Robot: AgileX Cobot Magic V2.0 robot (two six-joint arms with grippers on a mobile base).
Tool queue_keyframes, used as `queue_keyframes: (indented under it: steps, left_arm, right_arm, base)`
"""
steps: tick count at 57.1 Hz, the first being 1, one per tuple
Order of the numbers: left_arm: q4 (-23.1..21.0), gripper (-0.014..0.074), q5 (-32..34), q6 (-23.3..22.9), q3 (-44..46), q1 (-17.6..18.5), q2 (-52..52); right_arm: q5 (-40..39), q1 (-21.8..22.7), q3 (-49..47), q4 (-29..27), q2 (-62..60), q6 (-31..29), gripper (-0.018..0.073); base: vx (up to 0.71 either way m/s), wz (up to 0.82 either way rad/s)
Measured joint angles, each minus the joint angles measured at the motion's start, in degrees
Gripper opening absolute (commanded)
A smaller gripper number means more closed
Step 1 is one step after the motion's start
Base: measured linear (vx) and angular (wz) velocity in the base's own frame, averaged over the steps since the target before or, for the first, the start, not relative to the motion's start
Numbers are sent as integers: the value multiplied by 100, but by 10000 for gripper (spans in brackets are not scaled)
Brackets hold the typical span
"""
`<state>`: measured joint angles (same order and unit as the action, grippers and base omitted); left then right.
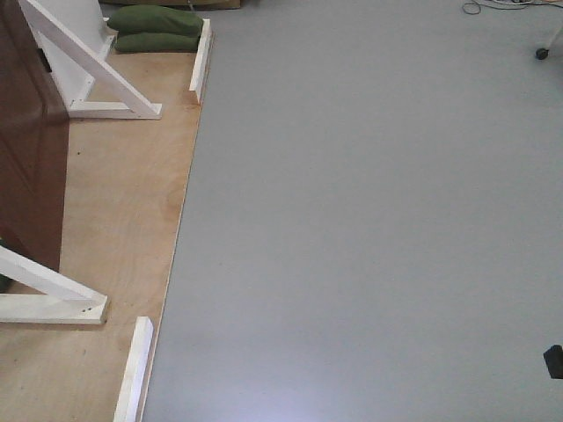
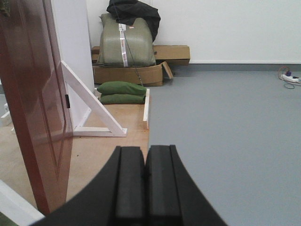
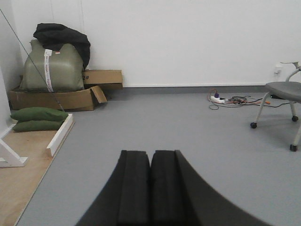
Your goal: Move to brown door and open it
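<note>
**Door waiting off to the left, both grippers clenched**

A grey floor (image 1: 369,220) is filling most of the front view, and a plywood platform (image 1: 123,193) is running along its left edge. The brown door (image 2: 33,94) is standing upright on that platform, rising to the left of and just ahead of the left gripper (image 2: 146,188), beside a white brace (image 2: 94,108). Its handle is not showing. The right gripper (image 3: 150,188) is facing open floor with no door in its view, so the left arm is looking the nearer. Both grippers are pressing their pads together on nothing. A white strip on the olive bundle (image 3: 51,70) is carrying print too small to read.
</note>
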<state>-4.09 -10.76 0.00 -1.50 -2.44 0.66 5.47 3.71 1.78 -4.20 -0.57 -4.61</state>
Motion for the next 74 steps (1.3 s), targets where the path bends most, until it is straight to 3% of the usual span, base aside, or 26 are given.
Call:
queue_keyframes:
  steps: [74]
  left_arm:
    - [0, -3, 0, 0, 0, 0, 0]
  right_arm:
    - [0, 0, 0, 0, 0, 0, 0]
  base:
    - [30, 0]
